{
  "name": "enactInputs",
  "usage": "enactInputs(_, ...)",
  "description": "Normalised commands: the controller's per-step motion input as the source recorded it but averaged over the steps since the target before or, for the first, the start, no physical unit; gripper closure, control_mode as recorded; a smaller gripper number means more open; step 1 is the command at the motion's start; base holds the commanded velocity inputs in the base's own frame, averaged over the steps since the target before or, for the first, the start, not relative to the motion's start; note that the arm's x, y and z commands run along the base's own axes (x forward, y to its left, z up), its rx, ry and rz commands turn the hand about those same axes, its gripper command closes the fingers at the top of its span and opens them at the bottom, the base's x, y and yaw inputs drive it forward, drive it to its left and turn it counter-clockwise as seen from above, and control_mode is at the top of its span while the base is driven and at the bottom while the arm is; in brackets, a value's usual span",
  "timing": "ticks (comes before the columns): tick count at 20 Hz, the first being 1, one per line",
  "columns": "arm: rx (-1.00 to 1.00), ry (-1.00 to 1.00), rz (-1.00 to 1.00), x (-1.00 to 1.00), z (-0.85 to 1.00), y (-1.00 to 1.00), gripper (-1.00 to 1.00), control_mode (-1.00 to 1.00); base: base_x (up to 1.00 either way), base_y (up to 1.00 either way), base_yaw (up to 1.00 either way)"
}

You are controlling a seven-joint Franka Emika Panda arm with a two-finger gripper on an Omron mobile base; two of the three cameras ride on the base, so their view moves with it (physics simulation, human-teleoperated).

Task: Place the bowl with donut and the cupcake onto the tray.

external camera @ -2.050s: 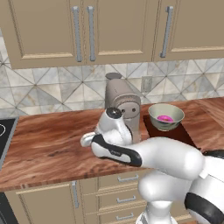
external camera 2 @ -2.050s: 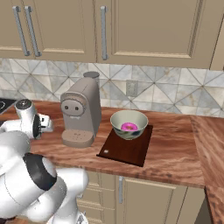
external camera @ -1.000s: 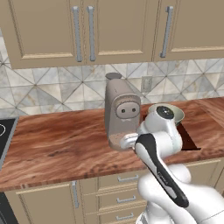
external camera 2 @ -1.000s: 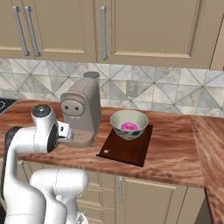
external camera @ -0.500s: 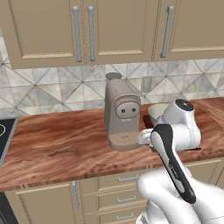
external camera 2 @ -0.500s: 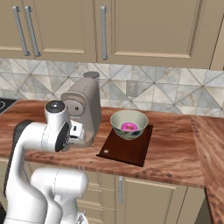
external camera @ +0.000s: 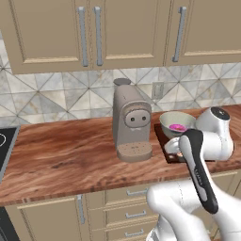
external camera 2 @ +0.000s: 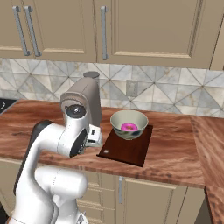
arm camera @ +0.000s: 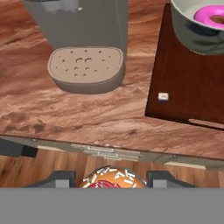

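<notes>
In the hand view the wide pale grey-green bowl [arm camera: 199,33] runs off the top and right edges, and the pink-iced ring donut [arm camera: 211,14] inside it is cut by the same corner; the flat dark reddish-brown tray [arm camera: 186,83] loses its right side to the edge. Between the dark finger tips, a sprinkled orange-and-red cupcake [arm camera: 113,178] shows just its top above the bottom band; in the left base view the white arm covers most of the tray.

Beige cabinets [external camera: 99,33] with long metal handles hang above a diamond-tiled backsplash [external camera: 56,96]; a reddish wood-grain countertop [external camera: 61,155] tops beige drawers [external camera: 122,209], with wood flooring [arm camera: 43,173] below.
</notes>
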Motion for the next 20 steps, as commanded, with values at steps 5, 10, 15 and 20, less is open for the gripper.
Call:
enactInputs(5, 0.04, 0.0, 0.0, 0.18, 0.0, -0.47, 1.0, -1.0, 0.0, 0.0, 0.0)
enactInputs(10, 0.03, 0.0, 0.0, 0.26, 0.0, -0.31, 1.0, -1.0, 0.0, 0.0, 0.0)
enactInputs(15, 0.0, 0.0, 0.0, 0.32, 0.0, -0.24, 1.0, -1.0, 0.0, 0.0, 0.0)
enactInputs(20, 0.0, 0.0, 0.0, 0.27, -0.09, -0.19, 1.0, -1.0, 0.0, 0.0, 0.0)
